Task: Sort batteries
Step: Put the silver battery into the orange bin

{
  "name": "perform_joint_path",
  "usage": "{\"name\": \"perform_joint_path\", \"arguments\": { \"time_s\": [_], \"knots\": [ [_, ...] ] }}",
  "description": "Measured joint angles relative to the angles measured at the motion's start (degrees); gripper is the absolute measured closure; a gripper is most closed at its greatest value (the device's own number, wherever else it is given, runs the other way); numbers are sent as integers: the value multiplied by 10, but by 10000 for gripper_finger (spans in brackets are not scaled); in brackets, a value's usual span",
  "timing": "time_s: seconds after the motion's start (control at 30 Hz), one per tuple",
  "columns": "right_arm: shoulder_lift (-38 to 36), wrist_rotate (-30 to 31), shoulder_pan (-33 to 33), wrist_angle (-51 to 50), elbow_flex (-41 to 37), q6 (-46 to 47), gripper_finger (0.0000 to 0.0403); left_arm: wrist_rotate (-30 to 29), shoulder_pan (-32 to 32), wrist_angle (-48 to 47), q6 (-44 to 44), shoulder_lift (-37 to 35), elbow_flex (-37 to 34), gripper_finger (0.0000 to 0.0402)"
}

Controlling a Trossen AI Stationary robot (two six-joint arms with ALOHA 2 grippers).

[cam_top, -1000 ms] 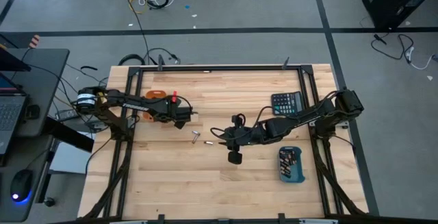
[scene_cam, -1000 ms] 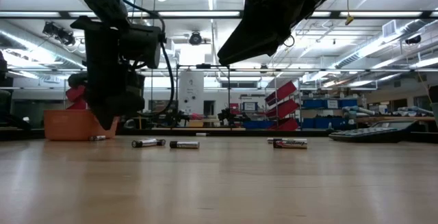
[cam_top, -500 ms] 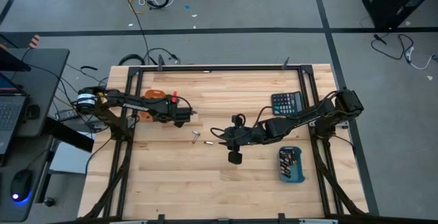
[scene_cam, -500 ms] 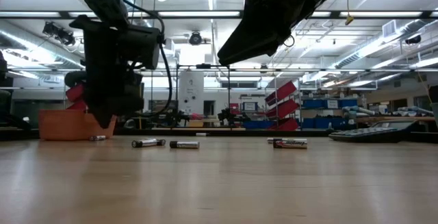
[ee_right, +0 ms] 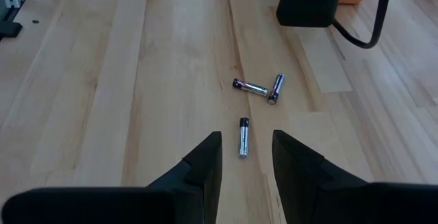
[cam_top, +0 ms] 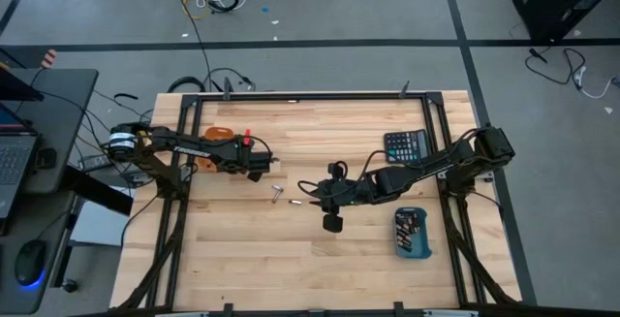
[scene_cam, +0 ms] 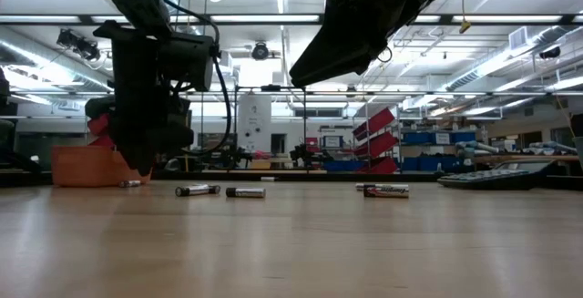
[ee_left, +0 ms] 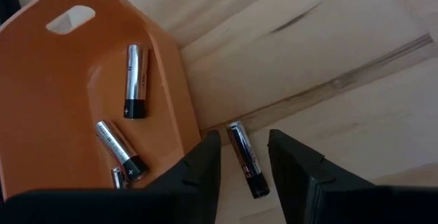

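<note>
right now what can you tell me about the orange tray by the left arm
The orange tray looks like smooth moulded plastic, with sloped walls and a slot-shaped handle hole near its rim. It sits on the wooden table at the left side. At least three batteries lie loose inside. One more battery lies on the table just outside its wall, between the left hand's open fingers.

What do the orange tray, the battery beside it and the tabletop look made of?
Orange tray: likely moulded plastic, with an even matt colour, rounded walls and a cut-out handle slot. Battery: seemingly a metal can, with a glossy silver-and-black wrap that catches light. Tabletop: wood, pale planks with visible grain and seams, with a smooth, slightly satin finish.
</note>
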Motion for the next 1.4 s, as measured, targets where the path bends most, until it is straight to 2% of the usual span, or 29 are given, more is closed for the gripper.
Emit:
{"name": "perform_joint_path", "arguments": {
  "time_s": [0.27,0.5,0.77,0.9,1.17,1.4],
  "knots": [
    [0,0,0,0,0,-2,288,1,1,4,-1,3,-1,278],
    [0,0,0,-2,0,0,288,23,0,74,-1,2,-45,278],
    [0,0,0,0,0,0,288,23,-3,95,1,1,-61,279],
    [0,0,0,0,0,0,288,29,-12,118,24,1,-63,300],
    [0,0,0,0,0,0,288,20,-31,124,11,2,-64,389],
    [0,0,0,0,0,0,288,9,-47,129,-1,2,-64,392]
  ]
}}
